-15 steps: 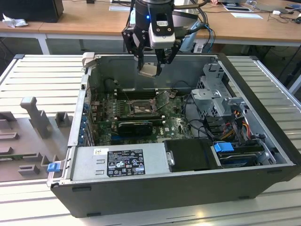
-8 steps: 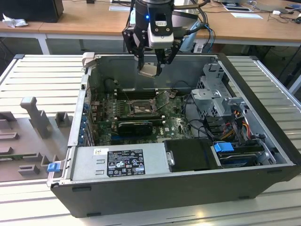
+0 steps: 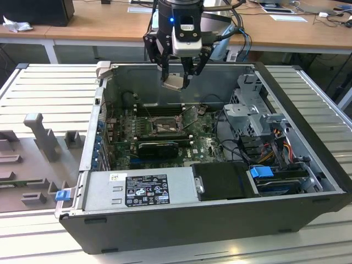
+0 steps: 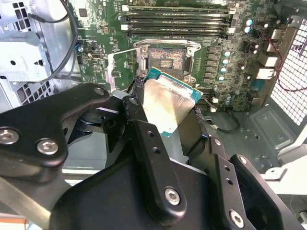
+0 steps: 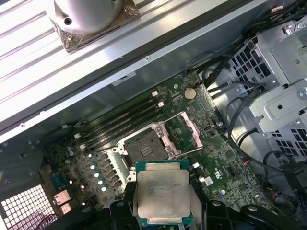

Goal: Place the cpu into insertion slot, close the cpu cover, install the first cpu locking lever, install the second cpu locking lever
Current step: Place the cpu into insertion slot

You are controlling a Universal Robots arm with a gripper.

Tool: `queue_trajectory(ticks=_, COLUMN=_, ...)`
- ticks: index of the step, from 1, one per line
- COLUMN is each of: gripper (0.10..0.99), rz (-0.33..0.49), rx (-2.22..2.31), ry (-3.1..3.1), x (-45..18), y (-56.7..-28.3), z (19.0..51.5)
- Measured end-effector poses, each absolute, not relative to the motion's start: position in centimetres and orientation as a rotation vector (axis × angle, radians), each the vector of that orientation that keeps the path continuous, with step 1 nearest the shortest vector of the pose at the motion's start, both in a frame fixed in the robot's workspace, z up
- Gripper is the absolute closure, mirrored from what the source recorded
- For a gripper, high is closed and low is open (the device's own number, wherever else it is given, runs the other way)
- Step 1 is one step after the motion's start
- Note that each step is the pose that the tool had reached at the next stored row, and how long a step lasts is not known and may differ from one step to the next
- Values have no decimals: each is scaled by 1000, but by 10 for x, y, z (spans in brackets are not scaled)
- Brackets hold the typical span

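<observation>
Gripper [image 3: 176,81] clamped on the cpu [image 5: 163,194], held clear above the empty insertion slot [image 5: 145,147]; cpu cover [image 5: 193,134] stands raised

I saw the cpu [image 5: 162,194] silver-grey with a teal-green border, the insertion slot [image 5: 144,147] dark inside a grey rim, the circuit board [image 5: 218,158] around that slot green, the memory slots [image 5: 120,125] beside it black.

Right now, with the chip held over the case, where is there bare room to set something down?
Bare: the slatted table either side of the case in the exterior view, apart from grey fixtures on its left. The insertion slot lies open below the cpu in the gripper. Crowded: cables beside the drive cage.
</observation>
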State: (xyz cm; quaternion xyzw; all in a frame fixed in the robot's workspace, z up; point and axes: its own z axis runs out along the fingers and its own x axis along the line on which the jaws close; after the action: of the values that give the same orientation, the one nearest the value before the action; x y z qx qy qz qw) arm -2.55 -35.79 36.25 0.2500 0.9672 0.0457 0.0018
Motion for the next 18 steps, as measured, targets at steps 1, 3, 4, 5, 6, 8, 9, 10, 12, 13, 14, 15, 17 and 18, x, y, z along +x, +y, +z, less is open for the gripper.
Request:
queue_trajectory(ticks=1, gripper=557, rz=143, rx=792, ry=3033, x=-26, y=-358, z=363)
queue_trajectory(ticks=3, gripper=557, rz=143, rx=805, ry=3029, x=-26, y=-358, z=362)
queue_trajectory(ticks=4, gripper=557, rz=143, rx=809, ry=3028, x=-26, y=-358, z=362)
queue_trajectory(ticks=5, gripper=557, rz=143, rx=813, ry=3027, x=-26, y=-358, z=362)
queue_trajectory(ticks=6, gripper=557, rz=143, rx=817, ry=3025, x=-26, y=-358, z=362)
queue_trajectory(ticks=8, gripper=557, rz=143, rx=828, ry=3022, x=-26, y=-358, z=362)
queue_trajectory(ticks=9, gripper=557, rz=143, rx=832, ry=3021, x=-26, y=-358, z=362)
queue_trajectory(ticks=10, gripper=557, rz=143, rx=839, ry=3019, x=-26, y=-358, z=362)
queue_trajectory(ticks=12, gripper=557, rz=143, rx=850, ry=3015, x=-26, y=-358, z=362)
queue_trajectory(ticks=13, gripper=557, rz=143, rx=857, ry=3013, x=-26, y=-358, z=362)
queue_trajectory(ticks=14, gripper=557, rz=143, rx=860, ry=3012, x=-26, y=-358, z=362)
queue_trajectory(ticks=15, gripper=557, rz=143, rx=864, ry=3011, x=-26, y=-358, z=362)
queue_trajectory(ticks=17, gripper=557, rz=143, rx=873, ry=3008, x=-26, y=-358, z=362)
queue_trajectory(ticks=18, gripper=557, rz=143, rx=877, ry=3007, x=-26, y=-358, z=362)
